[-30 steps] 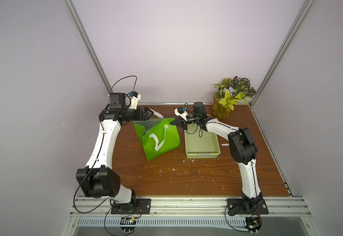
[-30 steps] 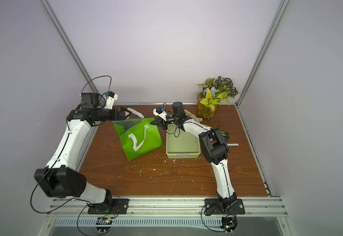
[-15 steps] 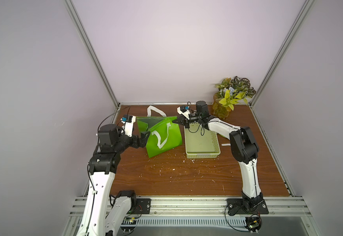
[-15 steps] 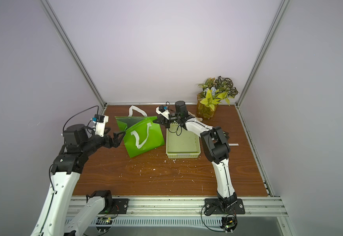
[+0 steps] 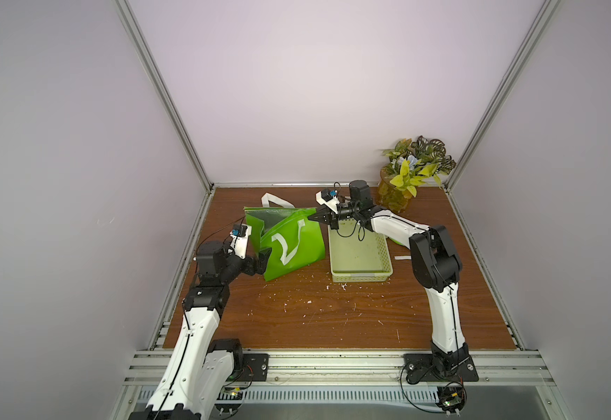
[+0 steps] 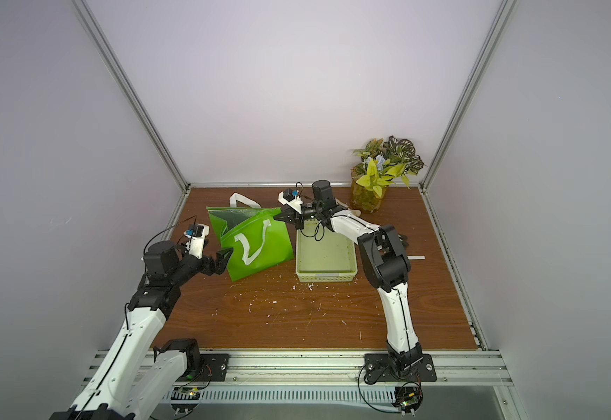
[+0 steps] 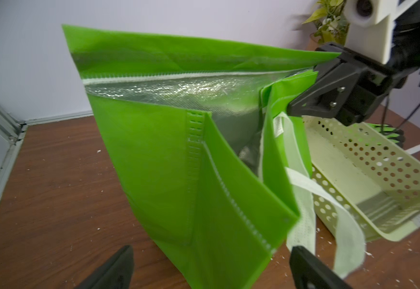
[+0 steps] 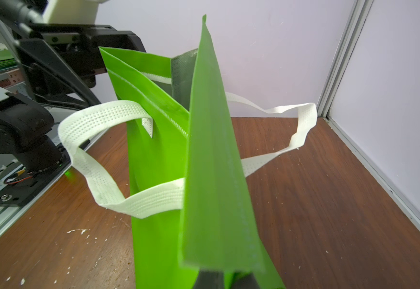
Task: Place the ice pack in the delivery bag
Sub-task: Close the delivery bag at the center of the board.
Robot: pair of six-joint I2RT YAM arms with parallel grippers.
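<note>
The delivery bag (image 5: 289,247) (image 6: 256,243) stands bright green at the back left of the table, its mouth partly open with silver lining (image 7: 178,92) showing. My right gripper (image 5: 313,217) (image 6: 277,217) (image 8: 225,275) is shut on the bag's top rim at its right corner and holds that edge up. About level with the rim, at the bag's near left corner, my left gripper (image 5: 264,263) (image 6: 225,258) (image 7: 211,249) is open, its fingers either side of the corner and apart from it. The ice pack is out of view.
A pale green perforated basket (image 5: 360,278) (image 7: 354,150) lies right of the bag, under my right arm. A potted plant (image 5: 411,178) stands at the back right corner. One white handle (image 5: 273,199) trails behind the bag. White crumbs dot the brown table (image 5: 333,320).
My left arm has swung from the bag's back left top corner down to about rim height at its near left corner, still open. The right gripper has kept its grip on the rim.
</note>
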